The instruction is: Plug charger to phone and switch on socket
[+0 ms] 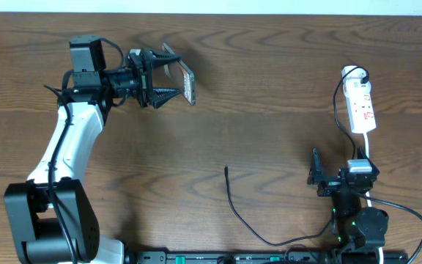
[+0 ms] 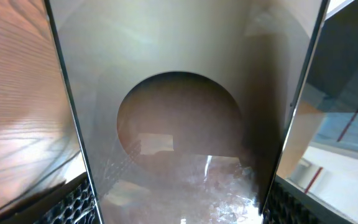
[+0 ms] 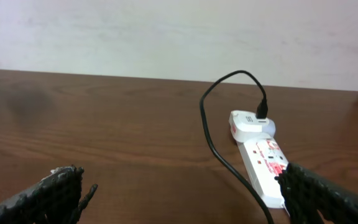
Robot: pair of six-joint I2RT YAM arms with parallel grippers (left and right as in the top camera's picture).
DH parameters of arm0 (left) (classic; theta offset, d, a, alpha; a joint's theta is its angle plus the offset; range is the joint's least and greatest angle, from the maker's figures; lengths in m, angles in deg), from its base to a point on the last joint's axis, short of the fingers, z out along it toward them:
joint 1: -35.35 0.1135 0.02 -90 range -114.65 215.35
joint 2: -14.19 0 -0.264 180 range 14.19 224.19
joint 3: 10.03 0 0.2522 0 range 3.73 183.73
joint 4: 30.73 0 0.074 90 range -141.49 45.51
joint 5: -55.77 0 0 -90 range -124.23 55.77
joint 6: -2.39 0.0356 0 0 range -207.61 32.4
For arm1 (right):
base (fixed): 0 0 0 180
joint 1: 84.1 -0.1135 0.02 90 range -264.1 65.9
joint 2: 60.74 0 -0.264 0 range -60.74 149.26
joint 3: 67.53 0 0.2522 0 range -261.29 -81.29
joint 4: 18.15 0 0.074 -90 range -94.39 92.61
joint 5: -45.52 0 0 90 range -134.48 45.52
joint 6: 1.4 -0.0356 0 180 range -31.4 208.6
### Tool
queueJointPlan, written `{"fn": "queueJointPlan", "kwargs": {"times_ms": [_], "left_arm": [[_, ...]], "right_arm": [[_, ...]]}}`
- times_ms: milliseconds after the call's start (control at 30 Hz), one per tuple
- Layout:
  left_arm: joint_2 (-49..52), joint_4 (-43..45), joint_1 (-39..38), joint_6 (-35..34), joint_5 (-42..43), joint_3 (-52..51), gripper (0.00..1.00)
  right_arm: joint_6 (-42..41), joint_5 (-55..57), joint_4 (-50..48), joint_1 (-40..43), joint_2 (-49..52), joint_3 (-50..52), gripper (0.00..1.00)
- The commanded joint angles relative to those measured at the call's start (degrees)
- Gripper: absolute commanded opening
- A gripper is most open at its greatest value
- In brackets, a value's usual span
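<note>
My left gripper (image 1: 168, 77) is shut on the phone (image 1: 187, 81) and holds it on edge above the far left of the table. In the left wrist view the phone's glossy bronze face (image 2: 179, 124) fills the frame between my two fingers. The charger is a thin black cable (image 1: 240, 214) lying on the table, its small plug tip (image 1: 226, 170) free near the middle. The socket, a white power strip (image 1: 360, 103), lies at the far right with a white adapter plugged in; it also shows in the right wrist view (image 3: 263, 158). My right gripper (image 1: 318, 178) is open and empty, near the front right.
The power strip's white cord (image 1: 368, 150) runs toward my right arm. The charger cable (image 3: 219, 149) loops from the adapter past the strip. A pale wall stands behind the table's far edge (image 3: 166, 78).
</note>
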Motion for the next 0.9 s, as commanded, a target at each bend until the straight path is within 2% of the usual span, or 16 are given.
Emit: {"fn": "queueJointPlan", "kwargs": {"times_ms": [0,367,867], "left_arm": [[-0.85,-2.16,0.35,6.19,0.9,0.94,0.07],[-0.85,-13.25,0.22,11.85,-1.9,0.44,0.07],[-0.85,-13.4,0.17,13.99,-5.35,-7.41,0.07]], "right_arm": [[0.66,0.42,0.28,-0.31,-0.35,0.07,0.99],[0.7,1.07,0.24,-0.31,-0.35,0.07,0.99],[0.0,-2.21,-0.07,-0.31,-0.35,0.07,0.99]]}}
